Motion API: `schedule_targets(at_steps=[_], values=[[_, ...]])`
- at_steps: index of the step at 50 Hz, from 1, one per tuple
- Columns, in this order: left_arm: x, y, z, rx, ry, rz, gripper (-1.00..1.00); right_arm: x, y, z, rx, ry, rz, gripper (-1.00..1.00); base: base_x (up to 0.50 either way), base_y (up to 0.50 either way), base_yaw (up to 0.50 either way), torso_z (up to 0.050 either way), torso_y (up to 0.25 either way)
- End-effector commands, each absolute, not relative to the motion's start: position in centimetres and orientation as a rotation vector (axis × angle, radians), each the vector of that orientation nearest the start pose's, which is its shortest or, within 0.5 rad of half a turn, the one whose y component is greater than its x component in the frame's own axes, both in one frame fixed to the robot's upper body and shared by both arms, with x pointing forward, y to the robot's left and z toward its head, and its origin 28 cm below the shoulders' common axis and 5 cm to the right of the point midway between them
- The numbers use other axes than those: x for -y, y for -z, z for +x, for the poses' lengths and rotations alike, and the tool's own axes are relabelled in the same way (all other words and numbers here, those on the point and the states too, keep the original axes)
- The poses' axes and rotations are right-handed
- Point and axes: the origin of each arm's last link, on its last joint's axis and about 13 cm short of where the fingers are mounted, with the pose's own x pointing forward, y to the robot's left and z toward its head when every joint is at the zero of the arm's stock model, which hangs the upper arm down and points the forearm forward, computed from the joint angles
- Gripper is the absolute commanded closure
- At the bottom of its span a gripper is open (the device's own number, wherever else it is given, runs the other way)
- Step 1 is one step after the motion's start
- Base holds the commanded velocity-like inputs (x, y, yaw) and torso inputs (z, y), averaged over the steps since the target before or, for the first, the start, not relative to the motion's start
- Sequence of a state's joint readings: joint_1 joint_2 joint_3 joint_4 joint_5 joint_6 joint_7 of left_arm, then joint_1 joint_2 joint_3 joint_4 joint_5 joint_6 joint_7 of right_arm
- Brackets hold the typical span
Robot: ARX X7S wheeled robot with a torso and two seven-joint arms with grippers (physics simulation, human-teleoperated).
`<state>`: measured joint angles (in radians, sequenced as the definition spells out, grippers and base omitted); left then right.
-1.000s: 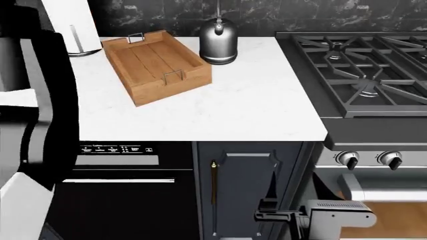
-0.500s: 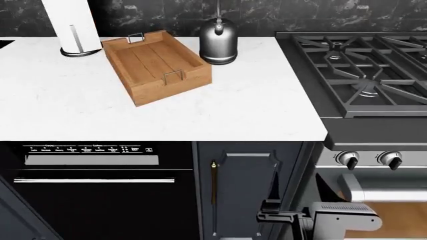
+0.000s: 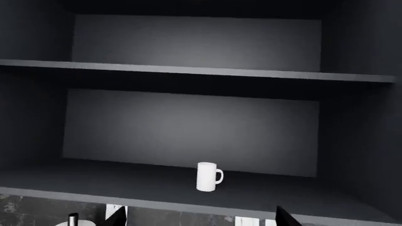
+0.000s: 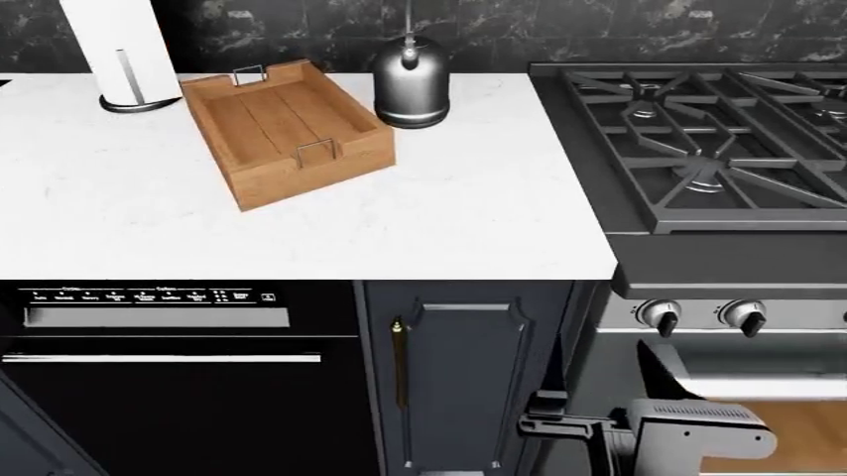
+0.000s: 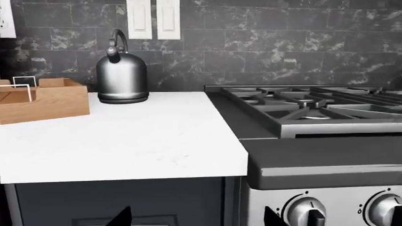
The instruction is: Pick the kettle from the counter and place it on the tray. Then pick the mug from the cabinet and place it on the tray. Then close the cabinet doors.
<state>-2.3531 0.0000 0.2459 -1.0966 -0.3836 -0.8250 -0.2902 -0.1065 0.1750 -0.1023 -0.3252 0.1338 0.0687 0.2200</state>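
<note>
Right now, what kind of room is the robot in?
It looks like a kitchen. There is a black gas hob set beside a white counter, a shiny kettle standing on that counter, and a mug on a cabinet shelf.

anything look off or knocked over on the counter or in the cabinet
Nothing is spilled or damaged. The tray sits skewed to the counter edge and is empty. The kettle stands upright beside it, and the mug stands upright on the cabinet shelf.

Head down over counter (image 4: 437, 213); right wrist level; left wrist into cabinet (image 3: 188, 127).
</note>
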Motion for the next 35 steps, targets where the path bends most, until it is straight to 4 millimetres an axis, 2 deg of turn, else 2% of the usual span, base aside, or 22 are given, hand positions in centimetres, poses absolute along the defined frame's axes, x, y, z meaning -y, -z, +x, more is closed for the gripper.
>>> schedule_targets(at_steps=[1, 9, 15, 19, 25, 35], values=[[-17.8, -58.0, 28.9, 0.397, -0.074, -0.032, -1.00, 11.9, -9.9, 18.3, 0.204, 0.113, -0.048, -1.00, 0.00, 0.00, 0.00, 0.000, 0.000], [-18.1, -58.2, 28.6, 0.415, -0.087, 0.003, -1.00, 12.1, -17.7, 17.1, 0.290, 0.060, -0.156, -1.00, 0.00, 0.00, 0.00, 0.000, 0.000], [-18.2, -58.3, 28.6, 0.420, -0.094, 0.019, -1.00, 12.4, -20.9, 16.7, 0.334, 0.057, -0.180, -1.00, 0.00, 0.00, 0.00, 0.000, 0.000], [-18.2, -58.3, 28.6, 0.423, -0.096, 0.024, -1.00, 12.4, -21.8, 16.4, 0.350, 0.060, -0.187, -1.00, 0.00, 0.00, 0.00, 0.000, 0.000], [-18.3, -58.4, 28.5, 0.430, -0.100, 0.032, -1.00, 12.3, -22.0, 16.2, 0.359, 0.049, -0.192, -1.00, 0.03, 0.00, 0.00, 0.000, 0.000], [-18.4, -58.5, 28.3, 0.437, -0.107, 0.039, -1.00, 12.2, -21.8, 16.3, 0.357, 0.045, -0.197, -1.00, 0.50, 0.00, 0.00, 0.000, 0.000]])
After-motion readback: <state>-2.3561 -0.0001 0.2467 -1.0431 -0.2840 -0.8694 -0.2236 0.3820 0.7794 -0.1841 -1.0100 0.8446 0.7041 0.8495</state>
